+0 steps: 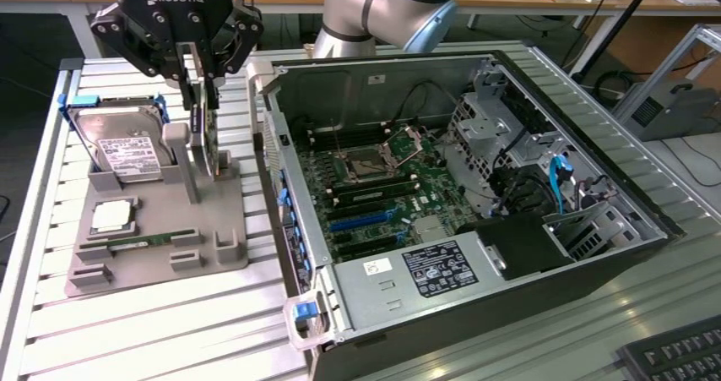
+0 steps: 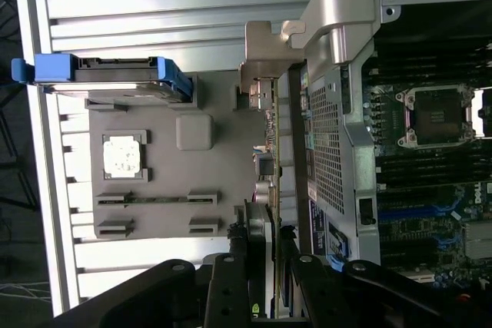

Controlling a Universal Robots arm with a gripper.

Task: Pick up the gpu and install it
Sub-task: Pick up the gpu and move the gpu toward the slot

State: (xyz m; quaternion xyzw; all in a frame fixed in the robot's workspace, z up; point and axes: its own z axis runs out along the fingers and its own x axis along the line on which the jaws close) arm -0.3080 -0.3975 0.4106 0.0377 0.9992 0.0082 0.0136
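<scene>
Over the grey holder tray, at the exterior view's left, the gripper hangs straight down with its jaws closed, one finger on each side of the gpu. The gpu is held between the fingers. The gpu stands on edge in its tray slot, with the hard drive just beside it and the open computer case near on the other side. Risks, my read: the card is thin and tall, so an off-centre grip would likely push it sideways and tilt or jam it in the slot. A pinch only at the top edge may let it swing or slip once lifted. The case wall is close, so the silvery bracket could clip it.
</scene>
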